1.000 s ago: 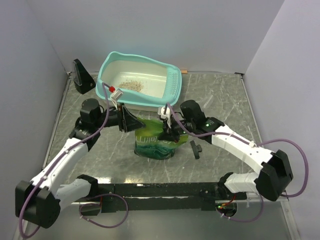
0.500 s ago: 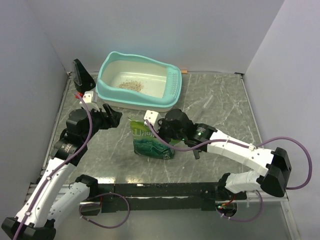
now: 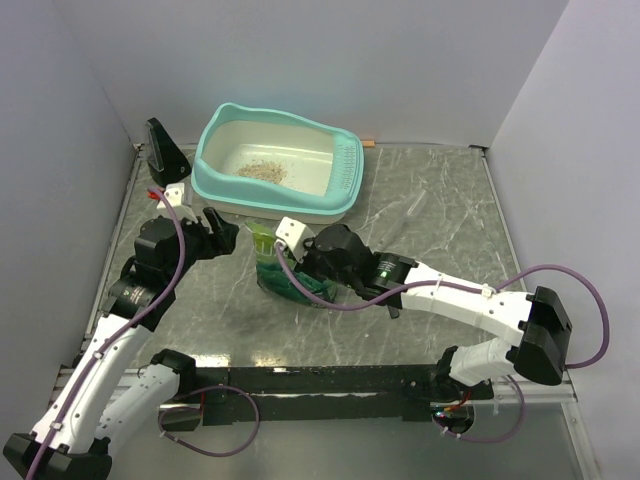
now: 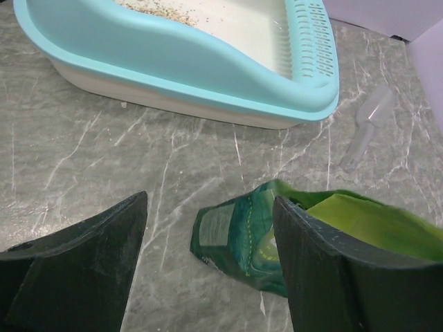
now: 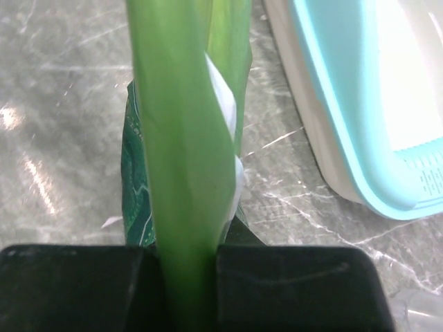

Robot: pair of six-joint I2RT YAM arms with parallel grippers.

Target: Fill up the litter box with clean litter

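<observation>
The litter box (image 3: pixel 346 172) sits on the tabletop (image 3: pixel 440 240) at the upper middle of the overhead view. Only a thin patch of clean litter (image 3: pixel 263 170) lies on its cream floor, so filling looks barely begun. Just below it, at frame centre, the green pouch (image 3: pixel 280 282) leans, and the right jaws are clenched on its folded top edge, pinched flat in the right wrist view. The left jaws stand spread wide to the pouch's left, grasping nothing. The pouch is soft film, probably bottom-heavy and prone to slump, so a second hold low on its base should help tip it. The granules will likely run freely and scatter.
</observation>
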